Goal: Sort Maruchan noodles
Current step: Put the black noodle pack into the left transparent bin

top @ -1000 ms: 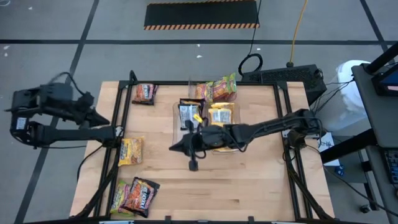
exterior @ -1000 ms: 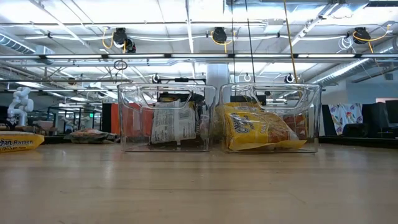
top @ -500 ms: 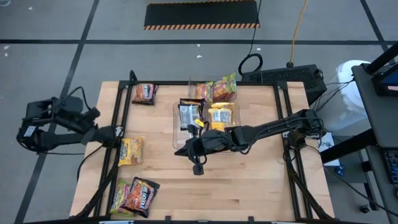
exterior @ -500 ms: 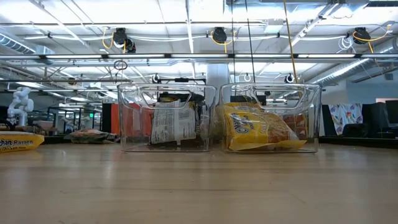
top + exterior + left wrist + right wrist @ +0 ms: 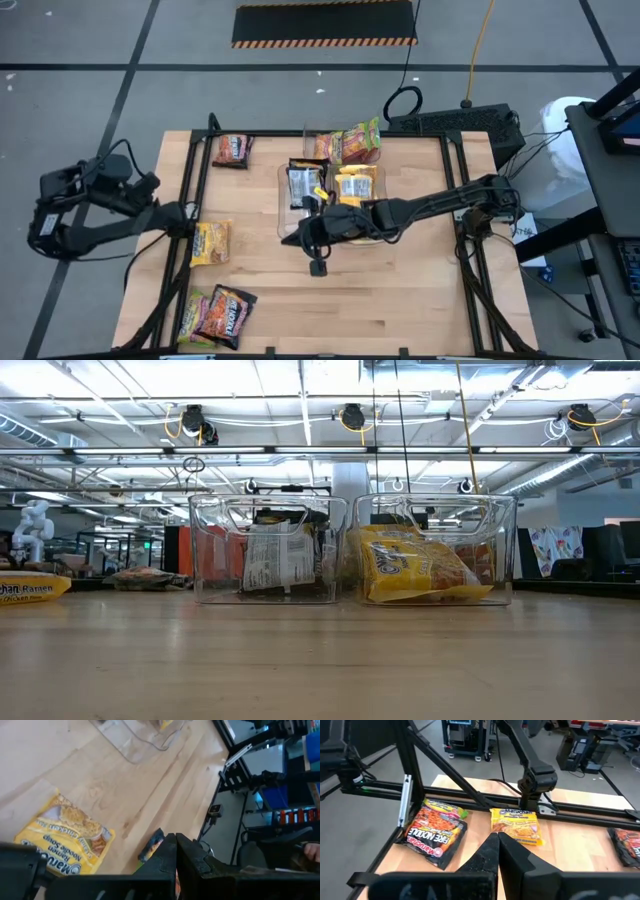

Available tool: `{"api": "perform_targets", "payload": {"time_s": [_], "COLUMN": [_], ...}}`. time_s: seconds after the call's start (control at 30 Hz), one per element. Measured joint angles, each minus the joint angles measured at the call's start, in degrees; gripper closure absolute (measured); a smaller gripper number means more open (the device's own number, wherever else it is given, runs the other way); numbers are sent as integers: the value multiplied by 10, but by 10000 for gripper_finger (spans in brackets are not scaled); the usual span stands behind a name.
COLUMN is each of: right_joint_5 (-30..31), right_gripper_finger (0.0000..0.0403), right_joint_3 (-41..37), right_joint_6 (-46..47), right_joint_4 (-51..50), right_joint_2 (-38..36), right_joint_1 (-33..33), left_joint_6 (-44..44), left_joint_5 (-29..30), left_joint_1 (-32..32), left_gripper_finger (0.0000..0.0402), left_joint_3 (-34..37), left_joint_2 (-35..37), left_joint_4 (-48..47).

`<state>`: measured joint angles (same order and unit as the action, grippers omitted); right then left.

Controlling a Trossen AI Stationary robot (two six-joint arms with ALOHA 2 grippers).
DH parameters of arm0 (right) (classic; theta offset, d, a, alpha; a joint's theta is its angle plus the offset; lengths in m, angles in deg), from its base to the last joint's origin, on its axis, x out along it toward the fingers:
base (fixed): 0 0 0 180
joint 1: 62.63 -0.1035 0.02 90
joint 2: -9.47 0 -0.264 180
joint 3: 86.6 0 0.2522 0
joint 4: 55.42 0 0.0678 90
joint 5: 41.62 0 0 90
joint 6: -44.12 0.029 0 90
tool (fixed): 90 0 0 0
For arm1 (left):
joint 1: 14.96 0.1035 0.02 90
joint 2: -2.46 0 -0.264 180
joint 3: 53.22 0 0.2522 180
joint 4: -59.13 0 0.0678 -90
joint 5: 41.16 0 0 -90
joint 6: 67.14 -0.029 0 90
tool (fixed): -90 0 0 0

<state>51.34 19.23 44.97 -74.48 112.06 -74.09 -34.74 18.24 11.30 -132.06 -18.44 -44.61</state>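
Observation:
Maruchan noodles lie loose along the table's left side: a brown packet [image 5: 232,150] far left, a yellow one [image 5: 210,243] [image 5: 65,842] mid left, and a dark one [image 5: 228,313] [image 5: 432,837] on a green-edged one [image 5: 192,315] near left. More packets fill three clear bins: pale-backed dark ones [image 5: 275,557], yellow ones [image 5: 415,565], pink-green ones [image 5: 350,143]. My left gripper [image 5: 152,190] [image 5: 175,842] is shut and empty, raised over the table's left edge, pointing toward the dark packet. My right gripper [image 5: 288,238] [image 5: 496,840] is shut and empty, raised just in front of the bins.
The bins [image 5: 300,215] stand side by side at the table's middle, with a third [image 5: 312,135] behind them. Black frame rails [image 5: 190,180] run along the table's left and right edges. Bare wood [image 5: 400,290] covers the near right.
My left arm has sunk beside the table's left edge and swung a little toward the table, its wrist rolling; its fingers stay shut. My right gripper has stayed in front of the bins. No packet has moved.

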Motion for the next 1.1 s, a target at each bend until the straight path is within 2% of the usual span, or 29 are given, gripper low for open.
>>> {"api": "perform_targets", "payload": {"time_s": [0.2, 0.43, 0.5, 0.6, 0.83, 1.1], "right_joint_5": [0, 0, 2, 3, 16, 64], "right_gripper_finger": [403, 403, 403, 403, 403, 403], "right_joint_3": [0, 0, 0, -1, 0, -1], "right_joint_6": [0, 0, 0, 0, -4, -12], "right_joint_4": [-3, -7, -4, -11, -41, -93], "right_joint_2": [-4, -20, -21, -30, -52, -95], "right_joint_1": [5, 12, 16, 17, 18, 21], "left_joint_6": [-83, -208, -225, -240, -256, -212], "left_joint_5": [-15, 54, 43, -6, 12, 68], "left_joint_1": [66, 94, 93, 89, 24, -140], "left_gripper_finger": [398, 398, 398, 398, 398, 398], "left_joint_3": [-2, -40, -46, -43, -43, -43], "left_joint_2": [-1, -55, -82, -120, -195, -299], "left_joint_4": [-1, 7, 1, 0, 0, 0]}}
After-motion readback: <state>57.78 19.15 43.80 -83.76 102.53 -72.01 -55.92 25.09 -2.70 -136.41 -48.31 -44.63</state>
